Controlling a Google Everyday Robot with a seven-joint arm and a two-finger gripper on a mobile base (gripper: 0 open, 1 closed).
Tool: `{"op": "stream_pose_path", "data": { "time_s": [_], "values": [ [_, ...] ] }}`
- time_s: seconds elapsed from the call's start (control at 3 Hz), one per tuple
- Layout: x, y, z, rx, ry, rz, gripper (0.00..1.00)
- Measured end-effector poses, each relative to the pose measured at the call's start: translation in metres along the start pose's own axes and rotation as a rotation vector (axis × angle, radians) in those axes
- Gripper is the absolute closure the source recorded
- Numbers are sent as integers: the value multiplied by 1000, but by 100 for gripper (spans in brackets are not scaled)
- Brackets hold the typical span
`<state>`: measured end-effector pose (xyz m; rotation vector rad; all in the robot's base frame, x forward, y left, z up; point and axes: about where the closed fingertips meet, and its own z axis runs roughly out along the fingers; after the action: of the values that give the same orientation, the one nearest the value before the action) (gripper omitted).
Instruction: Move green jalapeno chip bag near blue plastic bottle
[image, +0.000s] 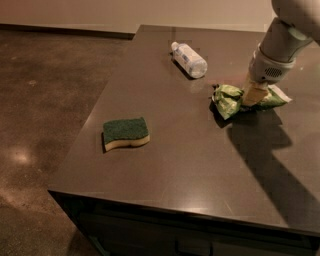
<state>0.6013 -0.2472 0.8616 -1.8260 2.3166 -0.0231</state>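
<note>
Dark grey desk (200, 165), brownish polished floor (45, 100) off to the left. On the right side of the desk the green jalapeno chip bag (227, 100) sits all scrunched up, and the end effector (254, 94) is down on its middle, clamped onto it. Near it, a bit further back and left, the blue plastic bottle (189, 59) lies on its side. The green sponge (125, 133) is well apart, near-left.
</note>
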Motion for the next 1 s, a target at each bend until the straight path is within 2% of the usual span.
{"op": "stream_pose_path", "data": {
  "time_s": [0.33,1.0],
  "values": [
    [-14,-14,-9,21,-11,2,100],
    [-57,-56,-15,50,-54,32,100]
  ]
}}
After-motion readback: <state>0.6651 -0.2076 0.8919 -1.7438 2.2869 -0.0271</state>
